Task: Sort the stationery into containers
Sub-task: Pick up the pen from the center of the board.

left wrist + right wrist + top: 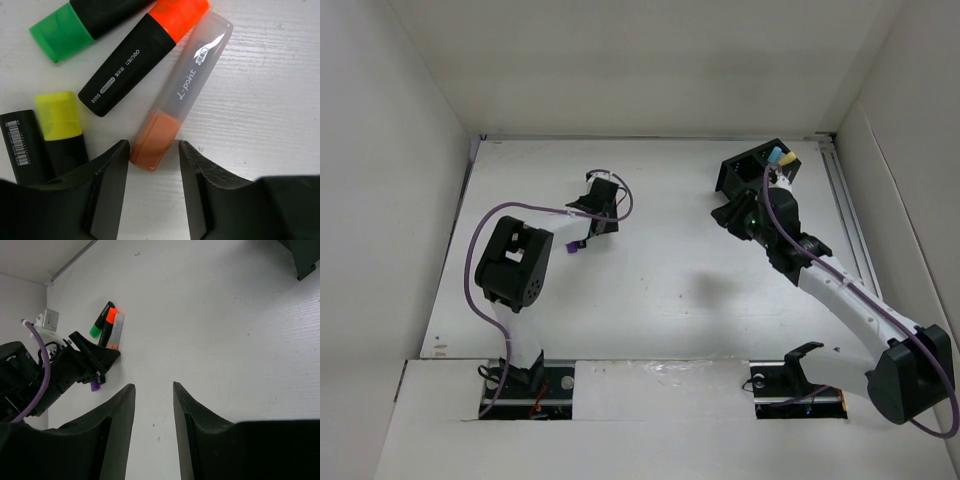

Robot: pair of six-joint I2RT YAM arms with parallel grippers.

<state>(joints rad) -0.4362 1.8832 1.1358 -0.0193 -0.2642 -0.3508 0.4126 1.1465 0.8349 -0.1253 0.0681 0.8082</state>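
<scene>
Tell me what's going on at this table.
The left gripper is open, low over the table, its fingers either side of the orange end of a translucent grey marker, not closed on it. A green-capped marker, an orange-capped marker and a yellow-capped marker lie beside it. The right gripper is open and empty near the black organiser, where a light-blue marker already sits.

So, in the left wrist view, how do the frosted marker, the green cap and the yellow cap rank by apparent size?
1. frosted marker: clearly the largest, and seen whole.
2. green cap and yellow cap: these look about alike, so I do not rank one above the other.
</scene>
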